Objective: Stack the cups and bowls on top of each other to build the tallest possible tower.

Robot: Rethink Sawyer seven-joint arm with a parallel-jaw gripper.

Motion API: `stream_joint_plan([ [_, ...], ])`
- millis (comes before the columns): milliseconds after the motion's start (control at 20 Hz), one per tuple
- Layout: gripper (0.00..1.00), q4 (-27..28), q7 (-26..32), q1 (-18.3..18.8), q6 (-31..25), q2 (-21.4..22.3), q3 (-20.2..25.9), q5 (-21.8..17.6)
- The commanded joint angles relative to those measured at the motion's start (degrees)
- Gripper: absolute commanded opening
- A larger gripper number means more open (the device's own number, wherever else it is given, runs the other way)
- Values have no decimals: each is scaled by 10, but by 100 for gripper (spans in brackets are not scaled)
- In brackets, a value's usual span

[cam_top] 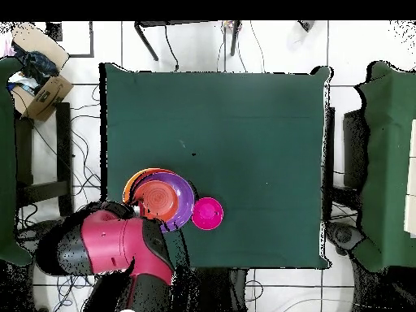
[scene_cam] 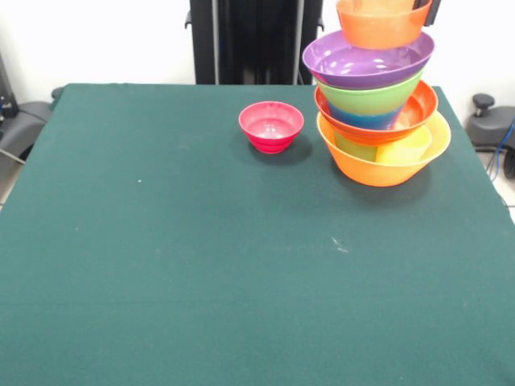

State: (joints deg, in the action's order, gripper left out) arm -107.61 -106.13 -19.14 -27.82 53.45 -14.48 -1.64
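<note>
The multicoloured tower of nested translucent plastic bowls [scene_cam: 376, 104] stands at the green tabletop's [scene_cam: 201, 265] far right corner, big orange bowl at its base, small orange bowl [scene_cam: 382, 24] on top. One small pink plastic bowl [scene_cam: 271, 125] waits just beside it, unstacked. The gripper is at the top bowl; I cannot tell its state. No readable writing anywhere.

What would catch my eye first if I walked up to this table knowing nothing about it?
Probably the tower: a bright column of nested bowls near the table's far right corner in the front view, a big orange bowl at its base and a small orange bowl on top. Next, the lone small pink bowl on the green table just left of it. From overhead, the red and black arm reaches over the tower.
</note>
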Motion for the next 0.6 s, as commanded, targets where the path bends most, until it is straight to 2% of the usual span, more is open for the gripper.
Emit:
stream_joint_plan([
  [50,0,-37,-118,-17,18,-33,9,-3],
  [600,0,-58,-124,-30,51,-48,5,0],
])
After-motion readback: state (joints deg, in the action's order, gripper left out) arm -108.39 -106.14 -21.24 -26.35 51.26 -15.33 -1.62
